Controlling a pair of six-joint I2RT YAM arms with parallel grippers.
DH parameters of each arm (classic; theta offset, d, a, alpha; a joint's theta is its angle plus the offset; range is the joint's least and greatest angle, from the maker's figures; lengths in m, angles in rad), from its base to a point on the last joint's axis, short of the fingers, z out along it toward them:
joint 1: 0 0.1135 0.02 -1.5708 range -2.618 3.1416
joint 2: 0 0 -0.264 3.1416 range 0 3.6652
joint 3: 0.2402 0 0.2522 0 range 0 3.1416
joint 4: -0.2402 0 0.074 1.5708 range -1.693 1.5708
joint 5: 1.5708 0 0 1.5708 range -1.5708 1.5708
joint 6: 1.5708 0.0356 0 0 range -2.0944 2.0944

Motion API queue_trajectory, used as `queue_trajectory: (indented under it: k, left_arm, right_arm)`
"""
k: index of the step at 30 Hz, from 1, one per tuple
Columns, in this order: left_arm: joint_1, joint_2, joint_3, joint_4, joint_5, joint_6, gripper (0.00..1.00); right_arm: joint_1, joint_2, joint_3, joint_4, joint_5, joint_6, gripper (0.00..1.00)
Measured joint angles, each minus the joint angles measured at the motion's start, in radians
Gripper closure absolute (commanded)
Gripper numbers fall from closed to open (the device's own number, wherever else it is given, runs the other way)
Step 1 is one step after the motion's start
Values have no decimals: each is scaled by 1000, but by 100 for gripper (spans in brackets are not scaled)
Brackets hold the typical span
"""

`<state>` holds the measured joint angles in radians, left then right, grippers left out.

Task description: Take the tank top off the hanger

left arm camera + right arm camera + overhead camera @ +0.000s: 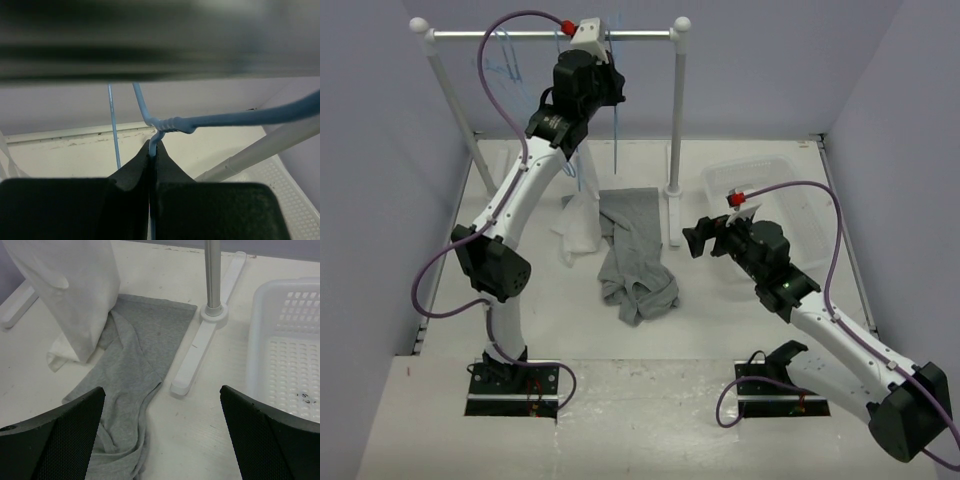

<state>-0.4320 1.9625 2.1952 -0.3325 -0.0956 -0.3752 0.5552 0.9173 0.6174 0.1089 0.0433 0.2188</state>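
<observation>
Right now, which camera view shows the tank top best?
The top external view: it shows the whole tank top, lying crumpled on the table. The right wrist view shows it nearer, but cut off at the bottom edge. The left wrist view shows only the hanger.

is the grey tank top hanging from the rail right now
No, the tank top lies crumpled flat on the table, below the rail, not hanging from it.
</observation>
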Motion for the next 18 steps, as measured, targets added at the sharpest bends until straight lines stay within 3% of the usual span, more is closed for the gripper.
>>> queue_trajectory:
  k: [4, 6, 7, 8, 10, 18]
  left_arm:
    - [0, 0, -18, -4, -10, -11, 100]
    - [0, -2, -32, -2, -13, -18, 86]
    - [0, -6, -46, 3, -14, -22, 73]
    - [0, -13, -63, 7, -13, -25, 30]
    - [0, -38, -122, 19, -10, -34, 3]
    - [-23, -237, -388, 38, 29, -52, 0]
  right_arm:
    - [0, 3, 2, 3, 0, -3, 1]
    - [0, 8, 3, 4, 0, -3, 1]
    - [0, 11, 3, 4, 0, -3, 1]
    - [0, 12, 3, 4, 0, -3, 1]
    - [0, 12, 3, 4, -1, -4, 1]
    - [2, 16, 4, 4, -56, -39, 1]
